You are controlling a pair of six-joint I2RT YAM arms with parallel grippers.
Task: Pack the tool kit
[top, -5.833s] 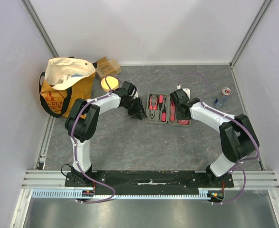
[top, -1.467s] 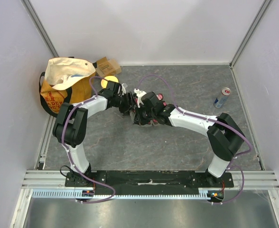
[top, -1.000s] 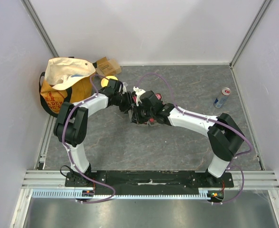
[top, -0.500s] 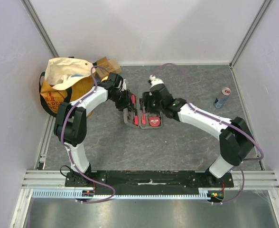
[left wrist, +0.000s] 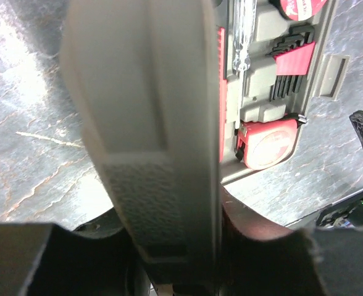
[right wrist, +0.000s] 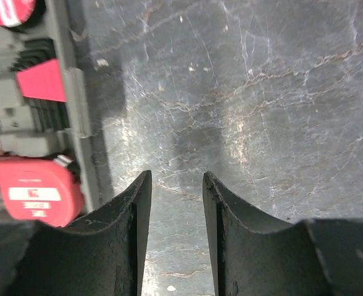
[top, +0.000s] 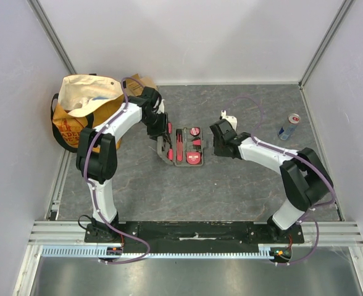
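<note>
The grey-green tool kit case (top: 191, 148) lies open on the table, with red-and-black tools in its slots. Its lid (top: 164, 147) stands up on edge along the left side. My left gripper (top: 162, 137) is shut on that lid, which fills the left wrist view (left wrist: 144, 123) over the gripper (left wrist: 175, 225). Past the lid lie a red tape measure (left wrist: 267, 145), hex keys (left wrist: 289, 61) and a screwdriver (left wrist: 242, 37). My right gripper (top: 218, 143) is open and empty over bare table just right of the case. In the right wrist view it (right wrist: 176, 176) is beside the case's edge (right wrist: 73, 92) and tape measure (right wrist: 36, 188).
An orange-and-cream tote bag (top: 86, 111) and a brown cardboard box (top: 141, 82) stand at the back left, close behind my left arm. A drink can (top: 288, 126) stands at the right. Walls close in the table on three sides.
Both grippers worked on the case and shifted it left. In the last half second my right gripper drew back off the case to its right. My left gripper still holds the lid.
</note>
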